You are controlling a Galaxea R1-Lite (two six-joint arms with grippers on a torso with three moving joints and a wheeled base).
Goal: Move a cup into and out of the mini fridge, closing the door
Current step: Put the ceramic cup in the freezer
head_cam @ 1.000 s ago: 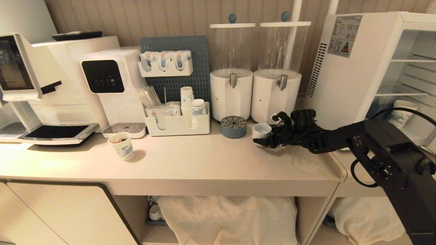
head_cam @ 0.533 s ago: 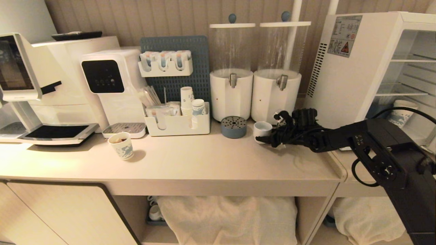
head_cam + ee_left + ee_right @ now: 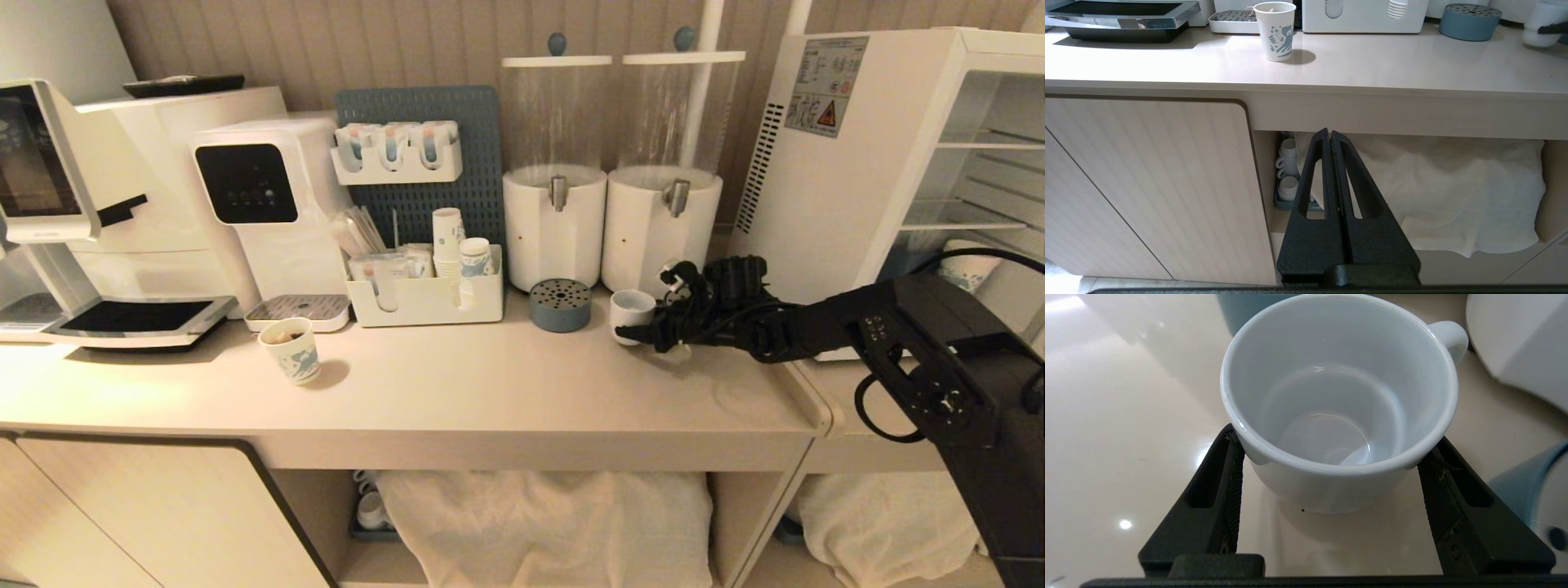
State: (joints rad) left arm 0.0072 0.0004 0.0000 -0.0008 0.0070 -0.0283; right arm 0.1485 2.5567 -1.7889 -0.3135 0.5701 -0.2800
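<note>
Right hand clamped on the cup, ready to carry it to the fridge.

The fridge [image 3: 849, 155] stands open at the tabletop's [image 3: 490, 384] right end; its door is out of view. Two dispensers [image 3: 608, 220] rise just behind the cup [image 3: 630, 310], a blue puck [image 3: 559, 305] beside it. The right hand [image 3: 645, 333] pinches the cup's walls: lift straight, keep it level, clear the fridge's edge. The left hand [image 3: 1329, 136] hangs shut below.

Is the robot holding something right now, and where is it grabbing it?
Yes. The right gripper holds the cup by its two outer sides, just under the rim. The left gripper is shut and holds nothing.
</note>
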